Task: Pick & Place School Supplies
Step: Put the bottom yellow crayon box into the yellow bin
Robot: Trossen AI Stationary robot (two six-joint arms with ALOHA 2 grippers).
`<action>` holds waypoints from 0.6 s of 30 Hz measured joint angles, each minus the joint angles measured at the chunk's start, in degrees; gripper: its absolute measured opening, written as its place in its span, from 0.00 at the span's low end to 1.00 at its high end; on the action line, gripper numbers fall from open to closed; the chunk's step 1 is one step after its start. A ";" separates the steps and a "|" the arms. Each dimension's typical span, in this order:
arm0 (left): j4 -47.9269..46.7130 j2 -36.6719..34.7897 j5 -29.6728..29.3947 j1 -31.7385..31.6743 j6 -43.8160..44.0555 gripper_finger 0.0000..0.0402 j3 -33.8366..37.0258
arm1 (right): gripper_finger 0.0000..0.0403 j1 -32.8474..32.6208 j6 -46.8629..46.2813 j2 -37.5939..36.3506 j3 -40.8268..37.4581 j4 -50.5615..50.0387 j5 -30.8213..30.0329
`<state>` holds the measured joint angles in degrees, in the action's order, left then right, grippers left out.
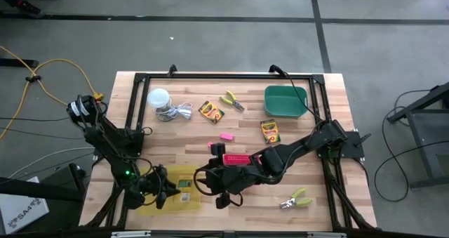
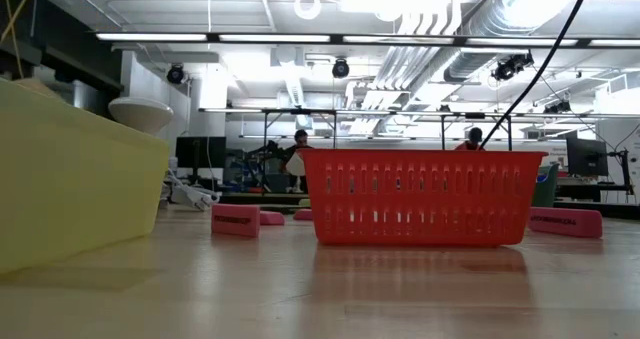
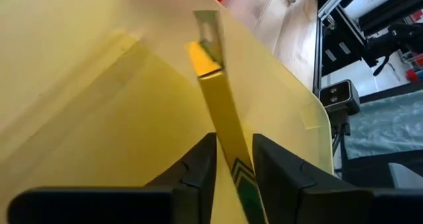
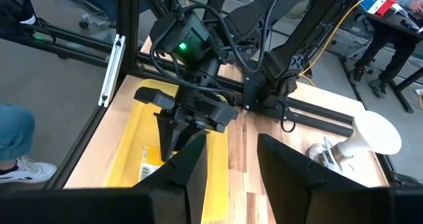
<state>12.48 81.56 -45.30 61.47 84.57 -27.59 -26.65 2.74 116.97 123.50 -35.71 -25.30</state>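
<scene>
My left gripper [image 1: 163, 187] is inside the yellow tray [image 1: 172, 204] at the near left and is shut on a yellow-and-green crayon box [image 3: 215, 98]. My right gripper [image 1: 223, 196] hovers open and empty just right of that tray, its fingers apart in the right wrist view [image 4: 231, 151]. Two more crayon boxes [image 1: 210, 111] [image 1: 270, 130] lie flat on the table. So do at least four pink erasers [image 1: 226, 136] [image 1: 216, 148] and two lime-handled tools [image 1: 233, 101] [image 1: 295, 199]. My left gripper pinches the crayon box between its two fingers at the box's near end [image 3: 231, 154], one finger on each broad face, the narrow yellow edge facing the camera. The fingers slant down from the table's left and lie along the box. Whether the box rests on the tray floor I cannot tell.
A pink-red basket [image 1: 236, 159] sits just behind my right gripper, and my right arm [image 1: 309, 143] crosses the table's middle. A green tray [image 1: 285, 101] stands far right. The white round object with coiled cable [image 1: 165, 104] is far left. A black frame [image 1: 224, 75] rims the table.
</scene>
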 joint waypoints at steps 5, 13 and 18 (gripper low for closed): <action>-0.01 0.00 0.18 0.00 0.90 0.27 0.00 | 0.31 0.00 -0.06 0.00 0.00 -0.48 0.35; -0.01 -0.02 3.13 0.00 3.46 0.28 0.00 | 0.31 -0.59 -0.02 0.00 0.00 -0.76 0.42; 0.00 -0.02 4.73 0.00 4.91 0.28 0.00 | 0.31 -0.85 -0.07 0.00 0.00 -1.73 0.44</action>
<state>12.48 81.54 -40.58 61.47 89.48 -27.59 -27.51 2.68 116.97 123.50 -37.44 -24.86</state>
